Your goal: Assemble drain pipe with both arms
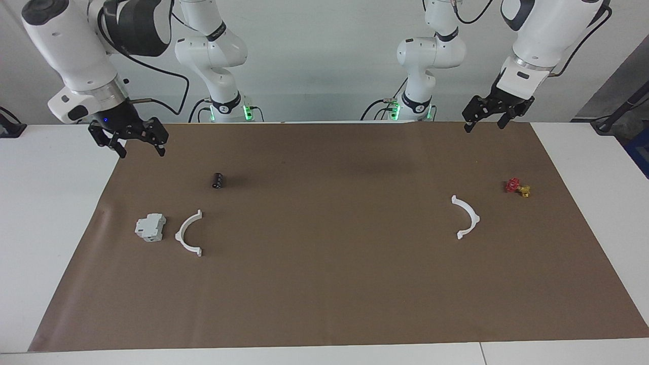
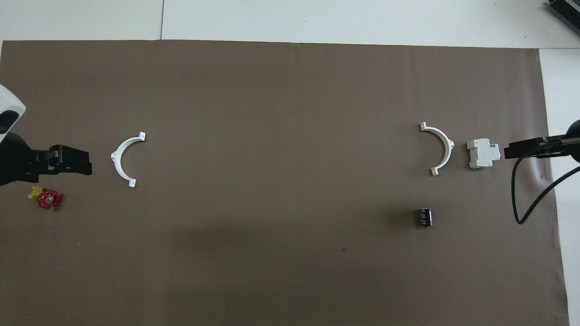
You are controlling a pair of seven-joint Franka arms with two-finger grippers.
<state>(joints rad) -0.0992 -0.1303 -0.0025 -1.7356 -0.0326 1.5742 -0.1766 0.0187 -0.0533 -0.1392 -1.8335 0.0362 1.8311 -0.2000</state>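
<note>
The drain pipe lies as two separate white half-rings on the brown mat (image 1: 324,294). One half-ring (image 1: 179,234) (image 2: 448,149) rests toward the right arm's end, beside a grey-white block. The other half-ring (image 1: 475,218) (image 2: 116,158) rests toward the left arm's end. My right gripper (image 1: 141,152) (image 2: 506,151) hangs open and empty over the mat's edge at its own end. My left gripper (image 1: 482,126) (image 2: 88,163) hangs open and empty over the mat at its own end and waits.
A grey-white block (image 1: 150,226) (image 2: 483,153) sits next to the half-ring at the right arm's end. A small black cylinder (image 1: 218,180) (image 2: 424,217) lies nearer to the robots than that half-ring. A red and yellow valve (image 1: 517,186) (image 2: 47,198) lies near the left arm's end.
</note>
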